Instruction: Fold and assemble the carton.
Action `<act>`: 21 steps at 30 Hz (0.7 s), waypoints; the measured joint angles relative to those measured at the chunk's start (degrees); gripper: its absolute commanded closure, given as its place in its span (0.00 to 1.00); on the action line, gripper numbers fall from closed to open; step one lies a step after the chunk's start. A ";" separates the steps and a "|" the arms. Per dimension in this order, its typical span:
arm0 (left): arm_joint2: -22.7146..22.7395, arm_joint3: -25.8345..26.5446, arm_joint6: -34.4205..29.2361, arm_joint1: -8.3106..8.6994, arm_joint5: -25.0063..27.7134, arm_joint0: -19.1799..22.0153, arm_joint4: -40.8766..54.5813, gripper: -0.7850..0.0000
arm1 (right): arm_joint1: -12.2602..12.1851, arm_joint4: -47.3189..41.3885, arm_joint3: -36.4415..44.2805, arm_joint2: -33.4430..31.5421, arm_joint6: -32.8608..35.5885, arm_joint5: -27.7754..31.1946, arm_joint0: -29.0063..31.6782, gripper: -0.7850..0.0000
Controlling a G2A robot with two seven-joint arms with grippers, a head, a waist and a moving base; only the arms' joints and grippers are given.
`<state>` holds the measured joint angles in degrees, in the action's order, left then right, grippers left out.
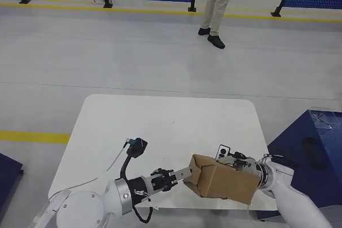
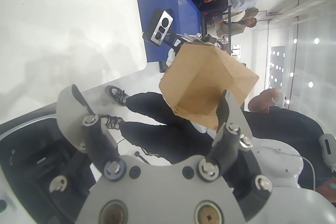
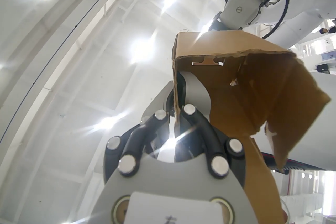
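Carton (image 1: 225,181), wall pinched in right tool (image 3: 175,101), hangs over the bench (image 1: 159,119); left tool (image 2: 151,91), spread wide at carton's end, should press flaps squarely

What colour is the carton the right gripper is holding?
The carton is plain brown cardboard with no pattern; the left wrist view shows it best.

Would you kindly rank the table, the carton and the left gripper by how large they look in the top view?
1. table, by far the largest
2. carton
3. left gripper, clearly the smallest
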<state>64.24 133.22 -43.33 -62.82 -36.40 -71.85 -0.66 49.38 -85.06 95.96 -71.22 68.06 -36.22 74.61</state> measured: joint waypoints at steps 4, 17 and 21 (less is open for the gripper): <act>-2.05 -0.77 -1.31 -0.03 -0.87 1.53 -0.83 0.00 | -0.85 0.07 0.22 1.06 0.37 0.37 -0.41 1.00; -10.14 -4.06 -2.46 -0.82 -4.85 7.50 -4.07 0.00 | -2.87 0.00 0.72 4.21 1.24 1.24 -1.76 1.00; -11.40 -4.95 -0.99 -1.27 -5.55 8.84 -3.58 0.00 | -3.38 -0.30 0.49 4.63 1.46 1.46 -2.12 1.00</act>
<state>52.84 128.26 -44.32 -64.09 -41.95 -63.01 -4.23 46.00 -85.36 96.46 -66.59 69.52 -34.76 72.49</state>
